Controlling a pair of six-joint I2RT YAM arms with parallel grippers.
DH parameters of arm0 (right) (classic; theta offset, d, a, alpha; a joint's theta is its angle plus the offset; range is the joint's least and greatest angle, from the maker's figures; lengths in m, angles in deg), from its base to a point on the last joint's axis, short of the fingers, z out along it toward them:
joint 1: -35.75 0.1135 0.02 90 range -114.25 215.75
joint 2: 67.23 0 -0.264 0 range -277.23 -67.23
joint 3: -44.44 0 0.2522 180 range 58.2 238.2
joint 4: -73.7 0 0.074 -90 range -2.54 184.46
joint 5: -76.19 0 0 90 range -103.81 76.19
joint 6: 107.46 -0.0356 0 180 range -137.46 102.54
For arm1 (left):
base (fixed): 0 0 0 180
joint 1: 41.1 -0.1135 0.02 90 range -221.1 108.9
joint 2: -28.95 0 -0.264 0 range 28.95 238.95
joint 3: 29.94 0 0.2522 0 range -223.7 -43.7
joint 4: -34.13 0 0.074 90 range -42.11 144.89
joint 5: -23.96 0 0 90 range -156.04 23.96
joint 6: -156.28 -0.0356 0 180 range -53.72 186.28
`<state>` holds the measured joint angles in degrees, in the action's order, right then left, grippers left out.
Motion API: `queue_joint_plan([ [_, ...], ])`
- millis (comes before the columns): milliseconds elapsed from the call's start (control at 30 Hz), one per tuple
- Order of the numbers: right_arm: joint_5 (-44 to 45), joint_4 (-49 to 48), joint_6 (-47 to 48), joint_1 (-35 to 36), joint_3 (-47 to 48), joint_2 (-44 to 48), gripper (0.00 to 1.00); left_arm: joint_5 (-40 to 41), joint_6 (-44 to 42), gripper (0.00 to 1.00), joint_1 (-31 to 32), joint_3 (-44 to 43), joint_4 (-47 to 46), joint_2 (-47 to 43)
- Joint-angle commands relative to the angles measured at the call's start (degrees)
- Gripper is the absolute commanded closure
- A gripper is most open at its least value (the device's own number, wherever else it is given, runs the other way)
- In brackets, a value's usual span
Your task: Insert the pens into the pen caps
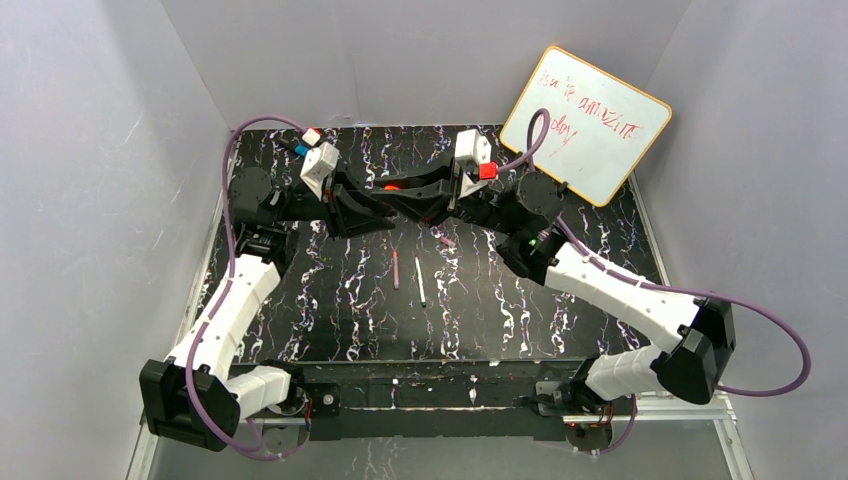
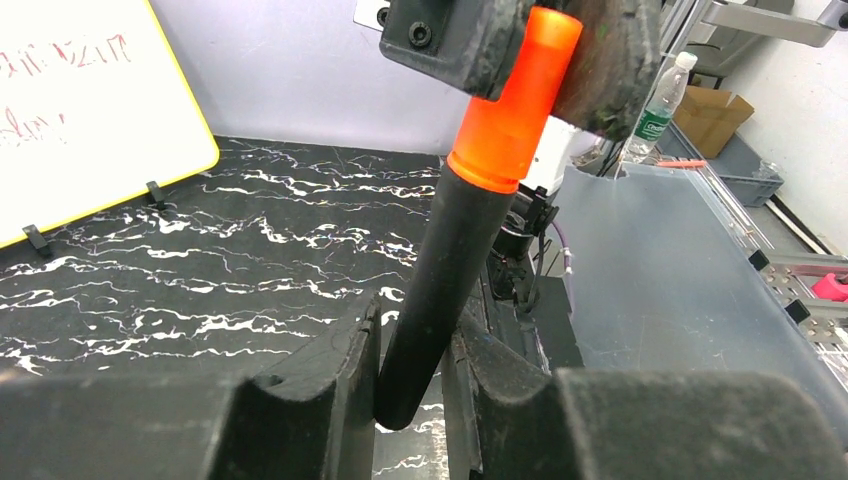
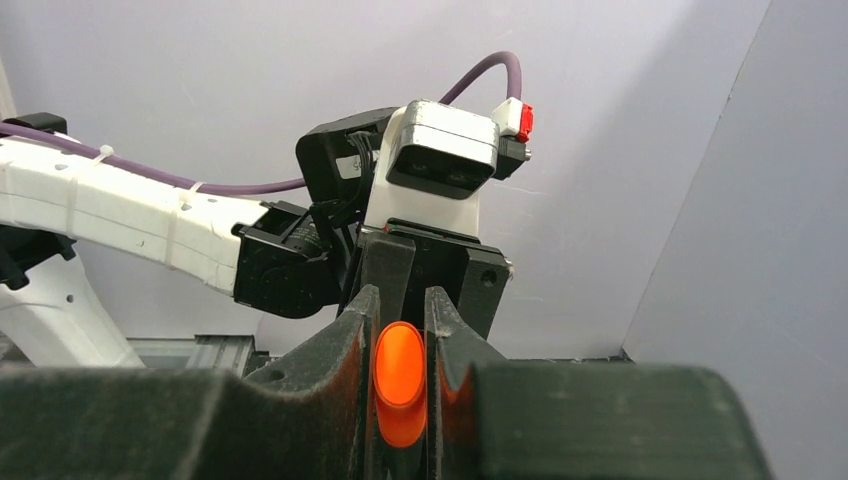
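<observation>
My left gripper [image 2: 415, 335] is shut on the lower barrel of the thick black pen [image 2: 450, 265], which leans up and to the right. The stubby orange cap [image 2: 515, 100] sits on the pen's upper end. My right gripper [image 3: 402, 325] is shut on that orange cap [image 3: 400, 375], pinching it from both sides. In the top view the two grippers meet at the back centre, where the orange cap [image 1: 392, 186] shows between them. A thin pink pen [image 1: 395, 268] and a thin white pen [image 1: 420, 282] lie side by side on the table. A small pink cap [image 1: 443, 240] lies just behind them.
A whiteboard [image 1: 588, 122] with red writing leans against the back right wall. The black marbled mat [image 1: 330, 310] covers the table between grey walls. The right arm's links [image 1: 620, 290] cross the right side of the mat.
</observation>
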<state>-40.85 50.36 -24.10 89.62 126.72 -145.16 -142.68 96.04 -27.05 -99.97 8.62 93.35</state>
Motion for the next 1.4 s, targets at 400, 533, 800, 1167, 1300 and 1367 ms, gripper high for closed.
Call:
queue_joint_plan([
  [400, -16.2, 37.7, -2.7, 6.0, -15.0, -19.5, 0.99, 22.7, 5.0, 1.0, 0.3, -14.3, -11.4, -4.7],
  [533, -16.2, 37.6, -2.8, 6.0, -15.3, -19.2, 0.99, 22.6, 5.0, 1.0, 0.4, -14.2, -11.1, -4.8],
  [800, -13.1, 44.5, -1.6, 5.7, -10.2, -14.3, 0.99, 24.3, -1.4, 1.0, 0.4, -7.3, -1.5, -10.1],
  [1167, 5.6, 53.5, -0.5, 4.6, 1.8, -3.1, 0.84, 30.1, -6.5, 1.0, 0.4, 9.6, 15.2, -20.2],
  [1300, 18.4, 46.1, -2.9, 4.4, 2.3, 2.2, 0.5, 31.8, -2.0, 1.0, 0.4, 19.5, 12.2, -23.8],
  [1367, 20.6, 40.6, -3.4, 4.2, 1.5, 4.2, 0.28, 32.4, -1.1, 1.0, 0.4, 22.5, 11.6, -24.4],
])
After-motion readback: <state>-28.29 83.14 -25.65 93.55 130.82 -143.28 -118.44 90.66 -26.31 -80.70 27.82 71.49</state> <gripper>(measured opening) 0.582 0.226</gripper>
